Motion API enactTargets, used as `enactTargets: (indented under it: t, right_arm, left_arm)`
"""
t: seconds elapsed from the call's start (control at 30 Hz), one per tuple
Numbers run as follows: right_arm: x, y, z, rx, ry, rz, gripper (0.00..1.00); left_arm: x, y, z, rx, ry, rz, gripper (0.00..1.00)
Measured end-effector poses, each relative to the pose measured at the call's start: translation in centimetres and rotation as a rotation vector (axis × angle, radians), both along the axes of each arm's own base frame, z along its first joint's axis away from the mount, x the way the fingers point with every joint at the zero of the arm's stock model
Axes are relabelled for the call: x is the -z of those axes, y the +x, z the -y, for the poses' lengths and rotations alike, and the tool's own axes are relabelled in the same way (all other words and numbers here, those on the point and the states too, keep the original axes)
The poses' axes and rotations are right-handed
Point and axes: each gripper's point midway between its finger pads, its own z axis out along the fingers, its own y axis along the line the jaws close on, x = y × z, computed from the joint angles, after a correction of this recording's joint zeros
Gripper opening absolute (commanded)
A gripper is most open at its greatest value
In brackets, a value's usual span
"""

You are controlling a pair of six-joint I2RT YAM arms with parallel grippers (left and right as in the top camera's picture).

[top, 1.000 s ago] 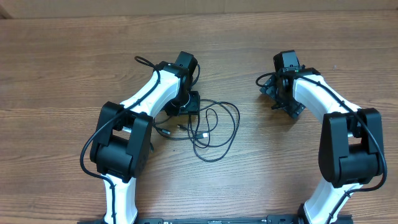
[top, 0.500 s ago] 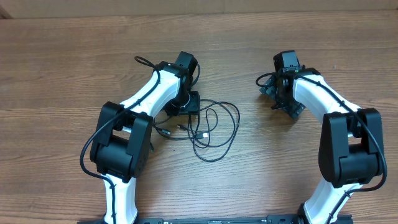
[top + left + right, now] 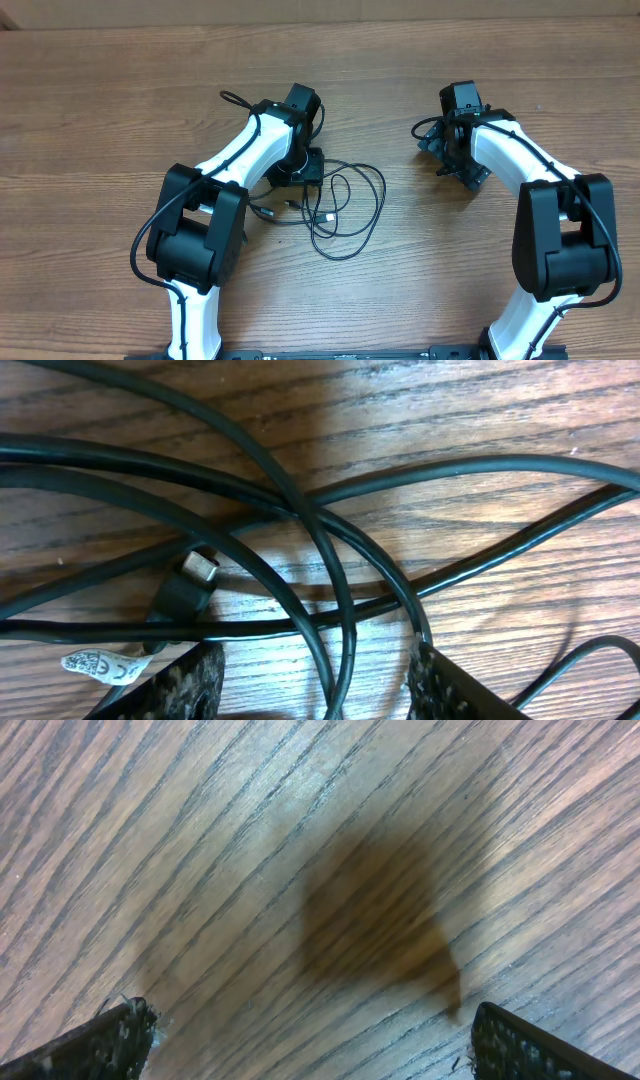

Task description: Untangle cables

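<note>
Going by how things are lying, the untangling is looking barely begun. The cables are sitting in one heap of overlapping loops on the table, directly under and just ahead of the left claw, with the widest loops spreading away from that claw toward the middle of the table. The left claw is standing partly spread, its fingers straddling the heap rather than pinching it. One strand is running down through the gap between them and another is brushing the inner edge of the far finger, but nothing is looking clamped. Just ahead of the fingertips several strands are crossing over one another at a single point. A small plug is lying tucked among them, and a white label is lying beside the nearer finger. The right claw is hanging wide apart over bare wood, well apart from the heap, with no cable between or near its fingers. No cord is lying separated from the rest, so in my judgement nearly everything is waiting to be done: gripping one cord, drawing it clear of the crossing, and laying each one out alone.
</note>
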Motion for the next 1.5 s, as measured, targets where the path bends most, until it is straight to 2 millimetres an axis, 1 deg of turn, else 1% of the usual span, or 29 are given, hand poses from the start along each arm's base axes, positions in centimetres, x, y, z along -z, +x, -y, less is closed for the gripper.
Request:
enactTargets:
  t: [0.2, 0.33, 0.43, 0.57, 0.63, 0.83, 0.9, 1.03, 1.07, 1.1, 1.13, 1.17, 1.27, 1.37, 1.5]
  right_arm:
    - [0.0, 0.0, 0.0, 0.0, 0.0, 0.0, 1.0]
    - [0.0, 0.0, 0.0, 0.001, 0.0, 0.0, 1.0]
    - [0.0, 0.0, 0.0, 0.0, 0.0, 0.0, 1.0]
    - [0.0, 0.0, 0.0, 0.0, 0.0, 0.0, 1.0]
    - [0.0, 0.0, 0.0, 0.0, 0.0, 0.0, 1.0]
    - [0.0, 0.0, 0.0, 0.0, 0.0, 0.0, 1.0]
    - [0.0, 0.0, 0.0, 0.0, 0.0, 0.0, 1.0]
    - [0.0, 0.0, 0.0, 0.0, 0.0, 0.0, 1.0]
    - [0.0, 0.0, 0.0, 0.0, 0.0, 0.0, 1.0]
    - [0.0, 0.0, 0.0, 0.0, 0.0, 0.0, 1.0]
    - [0.0, 0.0, 0.0, 0.001, 0.0, 0.0, 1.0]
    - [0.0, 0.0, 0.0, 0.001, 0.0, 0.0, 1.0]
    - [0.0, 0.0, 0.0, 0.0, 0.0, 0.0, 1.0]
    - [0.0, 0.0, 0.0, 0.001, 0.001, 0.0, 1.0]
    - [0.0, 0.0, 0.0, 0.0, 0.0, 0.0, 1.0]
  left_arm:
    - [0.0, -0.1, -0.3, -0.001, 0.016, -0.001, 0.57]
    - [-1.0, 0.0, -0.4, -0.001, 0.013, 0.016, 0.59]
    - [-1.7, -0.4, -0.5, -0.001, 0.016, 0.013, 0.6]
    - [-1.9, -0.9, -0.9, -0.001, 0.032, -0.004, 0.56]
    - [-1.9, -0.9, -1.0, -0.002, 0.035, -0.004, 0.56]
    - [-1.9, -0.9, -1.0, -0.002, 0.035, -0.003, 0.49]
    - [-1.9, -0.9, -1.0, -0.002, 0.037, -0.002, 0.45]
    - [-1.9, -0.9, -1.0, -0.002, 0.038, -0.002, 0.43]
    - [-1.9, -0.8, -1.0, -0.002, 0.037, -0.001, 0.4]
    - [-1.9, -0.7, -1.0, -0.002, 0.036, 0.002, 0.34]
    - [-1.9, -0.6, -0.9, -0.003, 0.034, 0.008, 0.25]
    - [-1.9, -0.3, -0.8, -0.011, 0.03, 0.018, 0.23]
    - [-1.9, -0.2, -0.8, -0.028, 0.029, 0.022, 0.26]
    - [-1.9, -0.6, -0.9, -0.032, 0.035, 0.008, 0.27]
    - [-1.9, -0.7, -0.4, -0.046, 0.034, 0.008, 0.25]
